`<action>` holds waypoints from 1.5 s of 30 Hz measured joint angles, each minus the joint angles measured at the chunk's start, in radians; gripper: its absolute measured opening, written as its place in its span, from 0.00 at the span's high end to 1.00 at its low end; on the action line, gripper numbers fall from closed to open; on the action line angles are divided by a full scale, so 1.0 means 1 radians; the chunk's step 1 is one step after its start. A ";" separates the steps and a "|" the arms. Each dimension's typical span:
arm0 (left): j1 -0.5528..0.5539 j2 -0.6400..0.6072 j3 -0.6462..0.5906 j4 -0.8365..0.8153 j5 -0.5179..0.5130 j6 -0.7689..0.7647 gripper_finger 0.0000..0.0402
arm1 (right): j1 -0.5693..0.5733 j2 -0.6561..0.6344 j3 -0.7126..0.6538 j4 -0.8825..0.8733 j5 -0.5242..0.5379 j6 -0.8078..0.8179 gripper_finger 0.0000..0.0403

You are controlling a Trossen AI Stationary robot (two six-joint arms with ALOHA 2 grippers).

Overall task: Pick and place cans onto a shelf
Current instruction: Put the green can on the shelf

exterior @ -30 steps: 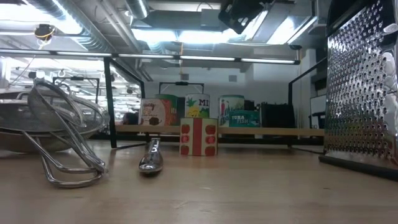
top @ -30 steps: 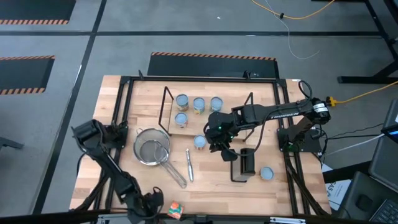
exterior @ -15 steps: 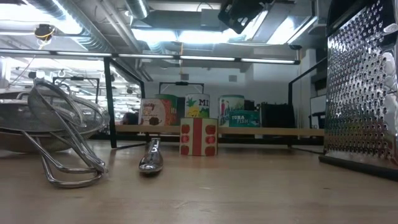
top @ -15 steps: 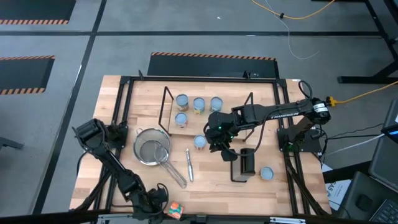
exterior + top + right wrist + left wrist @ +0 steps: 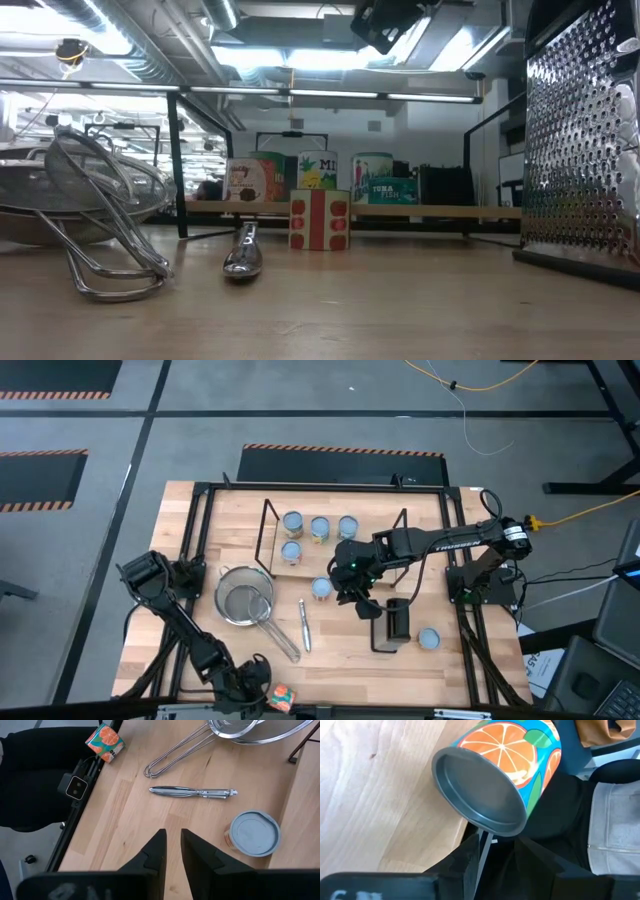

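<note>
Above the tabletop (image 5: 240, 660), our right tool (image 5: 352, 596) hovers nearly closed and empty beside a loose can (image 5: 321, 589), just short of the shelf (image 5: 335, 556). We judge pickup next: open, descend. Left tool (image 5: 262, 695): we cannot tell.

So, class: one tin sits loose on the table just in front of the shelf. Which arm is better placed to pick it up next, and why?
Right. The right gripper hangs just beside that can, which shows close in its wrist view. The left gripper is at the table's near edge by an orange-printed can, beyond the strainer.
</note>
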 joint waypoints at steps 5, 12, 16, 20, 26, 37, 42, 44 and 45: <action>0.000 0.000 0.000 0.000 -0.001 0.000 0.70 | 0.000 0.000 0.000 0.000 0.000 -0.003 0.85; 0.000 0.000 0.000 0.001 -0.044 0.014 0.70 | 0.000 0.000 0.000 0.000 0.000 -0.024 0.85; 0.003 0.000 0.000 0.016 -0.058 0.057 0.70 | 0.000 0.000 0.000 0.000 0.000 -0.025 0.85; 0.015 0.000 0.000 0.018 -0.064 0.078 0.70 | 0.000 0.000 0.000 0.000 0.000 -0.024 0.85; 0.038 0.000 0.000 0.018 -0.070 0.116 0.70 | 0.000 0.000 0.000 0.000 0.000 -0.023 0.85; 0.072 0.000 0.000 0.018 -0.080 0.159 0.80 | 0.000 0.000 0.000 0.000 0.000 -0.023 0.85; 0.074 0.000 0.000 0.018 -0.092 0.179 0.89 | 0.000 0.000 0.000 0.000 0.000 -0.023 0.85; 0.074 0.000 0.000 0.018 -0.114 0.183 0.93 | 0.000 0.000 0.000 0.000 0.000 -0.023 0.85; 0.074 0.000 0.000 0.019 -0.124 0.184 0.95 | 0.000 0.000 0.000 0.000 0.000 -0.023 0.85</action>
